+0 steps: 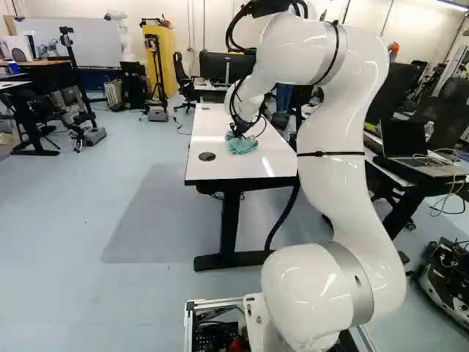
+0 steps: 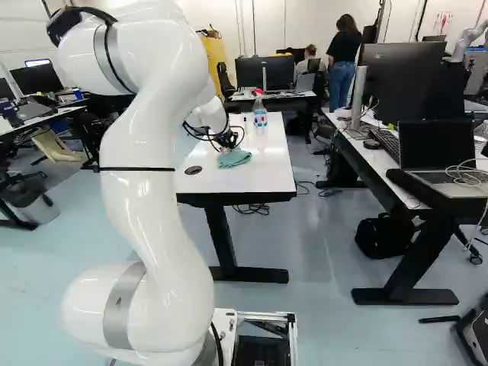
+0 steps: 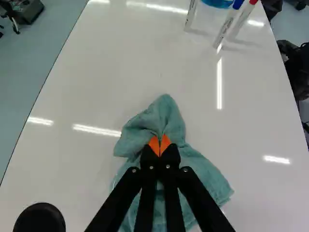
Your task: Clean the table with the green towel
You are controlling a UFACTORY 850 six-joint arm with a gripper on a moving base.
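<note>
- the green towel (image 3: pixel 169 113) is laid on the near part of the white surface (image 2: pixel 267 171), crumpled, with a raised fold at its far end and a flatter part spread towards the near side.
- that fold is pinched between the orange-padded fingertips (image 3: pixel 165 143) of the end effector (image 2: pixel 229 143), which is closed on the cloth.
- a round black disc (image 2: pixel 193 170) is set in the surface, to the left of the towel and nearer.
- a clear bottle (image 2: pixel 260 118) is placed farther off, to the right, with white markers (image 3: pixel 226 28) stood beside it; blue and red caps can be seen.
- at the right, an open laptop (image 2: pixel 438 156) is kept on a separate desk (image 2: pixel 366 158).
</note>
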